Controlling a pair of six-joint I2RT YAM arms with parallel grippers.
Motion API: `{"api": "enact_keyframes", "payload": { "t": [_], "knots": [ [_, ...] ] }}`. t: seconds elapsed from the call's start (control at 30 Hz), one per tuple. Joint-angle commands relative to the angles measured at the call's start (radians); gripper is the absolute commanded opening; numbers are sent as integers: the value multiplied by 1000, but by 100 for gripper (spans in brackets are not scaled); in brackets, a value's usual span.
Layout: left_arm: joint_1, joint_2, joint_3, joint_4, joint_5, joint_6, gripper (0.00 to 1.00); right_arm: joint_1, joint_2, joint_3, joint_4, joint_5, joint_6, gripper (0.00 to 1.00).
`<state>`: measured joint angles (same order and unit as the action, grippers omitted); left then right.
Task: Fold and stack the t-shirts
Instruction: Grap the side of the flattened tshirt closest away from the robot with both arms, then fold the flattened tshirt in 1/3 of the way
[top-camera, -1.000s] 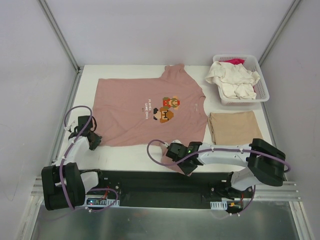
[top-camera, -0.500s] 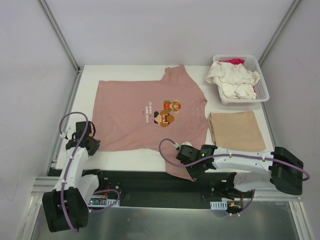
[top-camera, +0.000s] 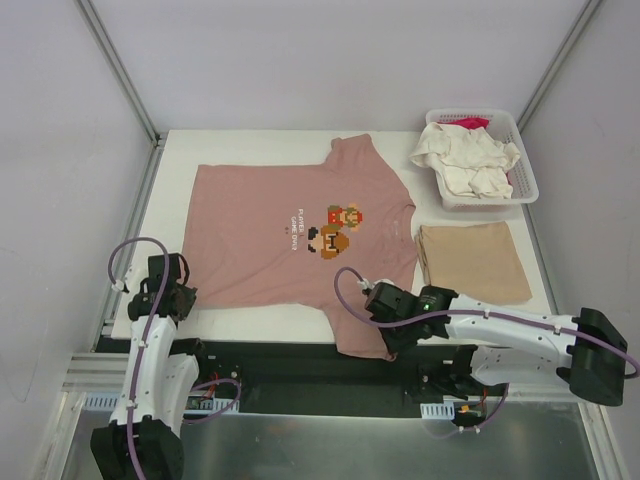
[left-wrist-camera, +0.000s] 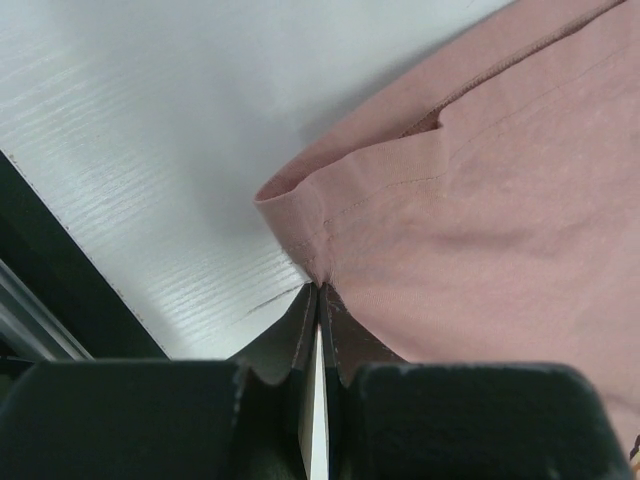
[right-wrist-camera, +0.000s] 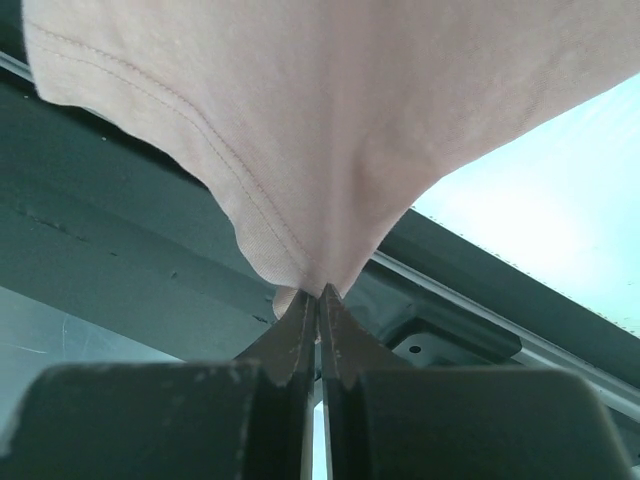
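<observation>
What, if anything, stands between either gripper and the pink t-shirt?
Nothing visible. The left gripper is shut on the pink t-shirt at its near hem corner; the right gripper is shut on its near sleeve.

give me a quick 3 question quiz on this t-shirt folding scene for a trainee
1. True or false: the left pincer is shut on the pink t-shirt.
2. Which t-shirt lies topmost in the basket?
3. The folded tan t-shirt lies: A on the table beside the pink t-shirt, B in the basket, C on top of the pink t-shirt.
Key: 1 true; 2 the cream t-shirt; 3 A.
</observation>
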<state>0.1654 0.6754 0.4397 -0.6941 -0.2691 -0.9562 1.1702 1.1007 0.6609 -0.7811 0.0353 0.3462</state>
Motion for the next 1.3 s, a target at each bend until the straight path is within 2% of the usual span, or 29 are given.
{"api": "enact_keyframes", "payload": {
  "t": [0.0, 0.2, 0.3, 0.37, 0.63, 0.93, 1.27],
  "knots": [
    [8, -39, 24, -48, 10, -26, 0, -9, -39, 16, -27, -23, -19, 0],
    [8, 10, 68, -28, 44, -15, 0, -52, -1, 98, -26, 14, -87, 1],
    [6, 44, 82, 10, 64, -12, 0, -115, 16, 161, -50, 63, -139, 0],
    [6, 79, 90, 51, 91, -6, 0, -165, 22, 218, -67, 158, -165, 0],
    [5, 236, 168, 142, 116, 11, 0, -361, 94, 397, 2, 258, -262, 0],
    [-4, 504, 344, 185, 122, 53, 0, -529, 318, 643, 0, 258, -339, 0],
    [-7, 674, 485, 189, 64, 73, 0, -653, 542, 873, -35, 230, -460, 0]
  ]
}}
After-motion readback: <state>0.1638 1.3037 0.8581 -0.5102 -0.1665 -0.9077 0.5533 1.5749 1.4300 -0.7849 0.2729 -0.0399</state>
